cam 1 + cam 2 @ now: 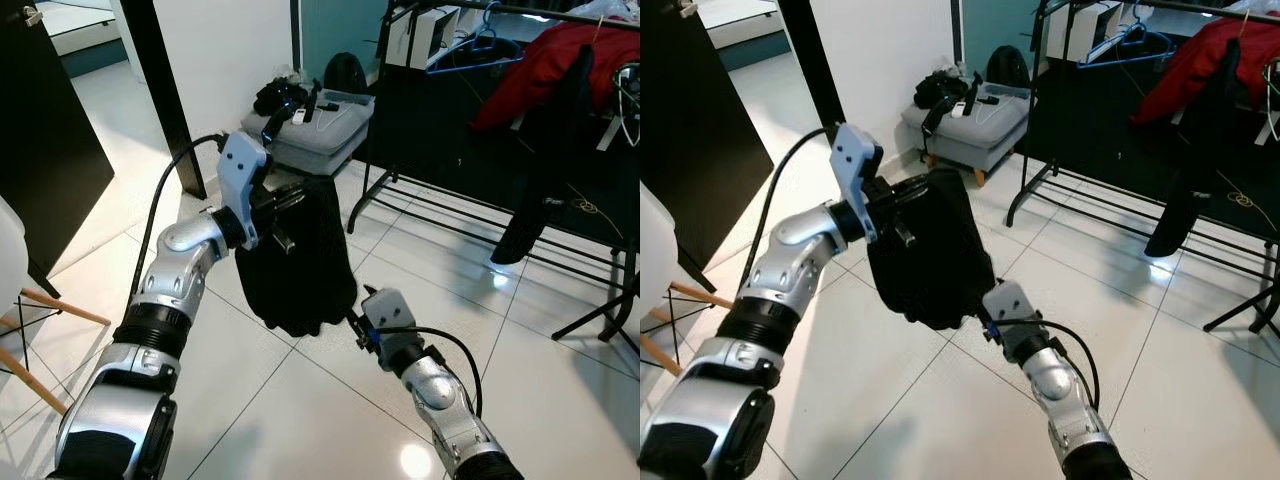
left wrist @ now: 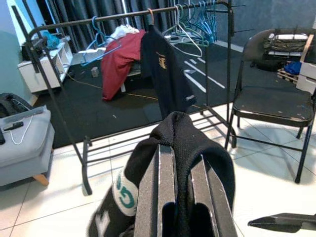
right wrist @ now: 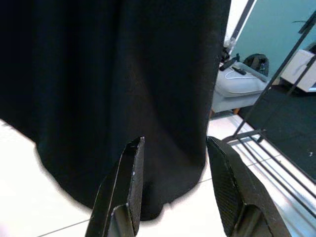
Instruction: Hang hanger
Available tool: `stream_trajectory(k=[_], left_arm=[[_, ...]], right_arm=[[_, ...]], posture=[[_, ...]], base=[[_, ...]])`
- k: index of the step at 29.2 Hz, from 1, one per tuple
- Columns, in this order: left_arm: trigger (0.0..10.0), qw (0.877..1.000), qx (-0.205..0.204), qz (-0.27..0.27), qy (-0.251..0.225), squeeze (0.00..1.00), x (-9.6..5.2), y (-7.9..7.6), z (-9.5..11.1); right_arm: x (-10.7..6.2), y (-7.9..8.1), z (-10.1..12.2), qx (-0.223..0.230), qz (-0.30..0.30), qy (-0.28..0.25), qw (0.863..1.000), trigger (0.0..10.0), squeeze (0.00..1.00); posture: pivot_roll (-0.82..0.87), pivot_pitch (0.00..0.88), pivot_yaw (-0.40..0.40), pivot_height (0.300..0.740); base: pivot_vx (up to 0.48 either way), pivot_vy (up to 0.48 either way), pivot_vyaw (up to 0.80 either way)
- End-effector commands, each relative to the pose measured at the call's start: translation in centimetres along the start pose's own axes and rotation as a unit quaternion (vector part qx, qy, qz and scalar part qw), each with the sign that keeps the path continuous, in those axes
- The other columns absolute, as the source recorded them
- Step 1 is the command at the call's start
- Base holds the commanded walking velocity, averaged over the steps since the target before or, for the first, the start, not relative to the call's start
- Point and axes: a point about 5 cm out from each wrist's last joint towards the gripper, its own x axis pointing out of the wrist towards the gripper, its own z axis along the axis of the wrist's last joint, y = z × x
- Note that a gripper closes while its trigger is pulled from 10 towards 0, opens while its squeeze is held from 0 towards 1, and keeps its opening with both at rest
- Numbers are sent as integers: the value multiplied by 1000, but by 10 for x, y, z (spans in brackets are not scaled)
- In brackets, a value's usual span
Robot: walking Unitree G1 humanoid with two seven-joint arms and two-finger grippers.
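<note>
A black garment (image 1: 300,260) hangs in the air in front of me, draped over my left gripper (image 2: 180,153), which is shut on its top. White and green lettering shows on the cloth (image 2: 123,195). I cannot make out a hanger inside it. My right gripper (image 3: 175,143) is open just below and in front of the garment's lower hem (image 3: 148,197), not touching it. The black clothes rail (image 2: 123,17) stands ahead to the right, with a blue hanger (image 1: 480,45) and a dark shirt (image 2: 165,74) on it and a red garment behind it.
A grey ottoman (image 1: 320,125) with bags and cables sits by the white wall behind the garment. The rack's base bars (image 1: 470,215) run low across the tiles. A black folding chair (image 2: 276,98) stands beside the rack. A white chair with wooden legs (image 1: 20,300) is at my left.
</note>
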Motion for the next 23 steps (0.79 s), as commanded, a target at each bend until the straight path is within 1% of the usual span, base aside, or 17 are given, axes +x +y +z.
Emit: stream_trajectory(k=[1,2,3,4,6,7,8,11,12,14,16,18,19,21,23], left_arm=[[10000,1000,7,5,-13,0,-1,6,6],[10000,1000,3,8,-16,0,1,6,7],[10000,1000,0,8,-20,0,2,5,8],[10000,1000,0,8,-20,0,2,5,8],[10000,1000,-4,4,-26,0,4,4,10],[10000,1000,-4,4,-26,0,4,4,10],[10000,1000,-5,-3,-30,0,5,3,12],[10000,999,-8,-12,-35,0,6,1,14],[10000,999,-12,-21,-39,0,8,-1,16],[10000,999,-12,-21,-39,0,8,-1,16],[10000,998,-14,-29,-47,0,11,-2,20],[10000,998,-14,-29,-47,0,11,-2,20],[10000,998,-13,-31,-50,0,12,-2,22],[10000,998,-13,-33,-53,0,13,-2,24],[10000,998,-13,-33,-53,0,13,-2,24]], right_arm=[[0,-2,-1,5,-7,-5,1000,10000,137],[1,-4,1,-5,-4,-11,1000,10000,1000],[2,-4,1,-23,0,-10,1000,10000,1000],[2,-4,1,-23,0,-10,1000,10000,1000],[4,-4,0,-51,3,-7,999,10000,1000],[4,-4,0,-51,3,-7,999,10000,1000],[5,-4,-1,-60,3,-4,998,10000,1000],[7,-3,-1,-60,7,1,998,10000,1000],[9,0,-2,-47,24,4,999,10000,1000],[9,0,-2,-47,24,4,999,10000,1000],[13,13,-1,-5,79,2,997,10000,1000],[13,13,-1,-5,79,2,997,10000,1000],[14,19,-1,12,105,0,994,10000,1000],[14,24,0,24,130,-5,991,10000,1000],[14,24,0,24,130,-5,991,10000,1000]], posture=[[-46,113,52,740],[-45,110,50,740],[-45,110,48,740],[-45,110,48,740],[-45,110,48,740],[-45,110,48,740],[-45,109,49,740],[-45,109,49,740],[-43,108,50,740],[-43,108,50,740],[-40,106,48,740],[-40,106,48,740],[-40,106,48,740],[-41,103,48,740],[-41,103,48,740]], base=[[0,0,0],[0,0,0],[0,0,0],[0,0,0],[0,0,0],[0,0,0],[0,0,0],[0,0,0],[0,0,0],[0,0,0],[0,0,0],[0,0,0],[0,0,0],[0,0,0],[0,0,0]])
